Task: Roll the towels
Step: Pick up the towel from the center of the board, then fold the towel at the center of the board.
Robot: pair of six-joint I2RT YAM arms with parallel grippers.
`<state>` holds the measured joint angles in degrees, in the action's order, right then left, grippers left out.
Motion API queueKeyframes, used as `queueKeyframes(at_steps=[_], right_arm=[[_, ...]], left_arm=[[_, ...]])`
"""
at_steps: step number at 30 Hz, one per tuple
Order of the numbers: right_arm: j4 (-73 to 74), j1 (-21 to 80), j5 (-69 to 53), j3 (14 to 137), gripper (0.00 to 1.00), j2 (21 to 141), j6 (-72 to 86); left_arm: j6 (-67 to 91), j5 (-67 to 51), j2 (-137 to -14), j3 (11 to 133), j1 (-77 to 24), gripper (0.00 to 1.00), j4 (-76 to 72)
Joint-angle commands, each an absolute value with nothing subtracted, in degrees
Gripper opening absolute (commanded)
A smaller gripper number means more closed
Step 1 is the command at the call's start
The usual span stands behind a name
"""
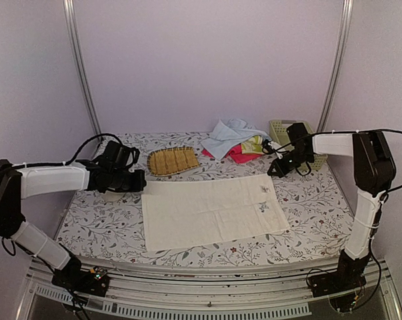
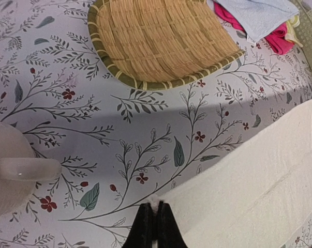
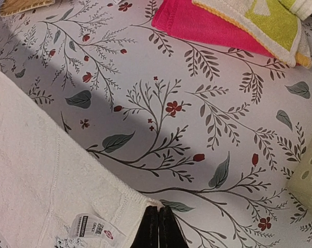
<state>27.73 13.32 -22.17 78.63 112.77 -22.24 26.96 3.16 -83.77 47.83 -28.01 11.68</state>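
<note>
A long cream-white towel (image 1: 211, 210) lies spread flat across the floral table. My left gripper (image 1: 141, 181) is shut on its far left corner (image 2: 157, 205); a tuft of cloth shows between the black fingertips (image 2: 145, 227). My right gripper (image 1: 273, 172) is shut on the far right corner (image 3: 161, 202), next to the towel's small printed label (image 3: 91, 228). A light blue towel (image 1: 227, 135), a pink towel (image 1: 239, 154) and a pale yellow-green towel (image 1: 254, 144) lie heaped at the back.
A tan woven slatted mat (image 1: 172, 161) sits behind the cream towel's left end. A pale green lattice basket (image 1: 281, 131) stands at the back right, behind the right gripper. A whitish rounded object (image 2: 11, 170) lies by the left gripper.
</note>
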Motion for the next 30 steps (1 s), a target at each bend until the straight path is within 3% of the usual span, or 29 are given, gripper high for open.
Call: queueKeyframes(at_steps=[1, 15, 30], right_arm=[[25.7, 12.0, -22.1, 78.6, 0.02, 109.5, -22.8], [30.4, 11.7, -31.3, 71.3, 0.02, 104.6, -29.3], [31.8, 11.6, -29.2, 62.9, 0.02, 96.0, -31.8]], left_arm=[[25.9, 3.3, -80.5, 46.7, -28.4, 0.00, 12.8], [26.9, -3.9, -74.8, 41.2, -35.1, 0.00, 14.6], [28.1, -1.0, -70.4, 38.0, -37.2, 0.00, 18.4]])
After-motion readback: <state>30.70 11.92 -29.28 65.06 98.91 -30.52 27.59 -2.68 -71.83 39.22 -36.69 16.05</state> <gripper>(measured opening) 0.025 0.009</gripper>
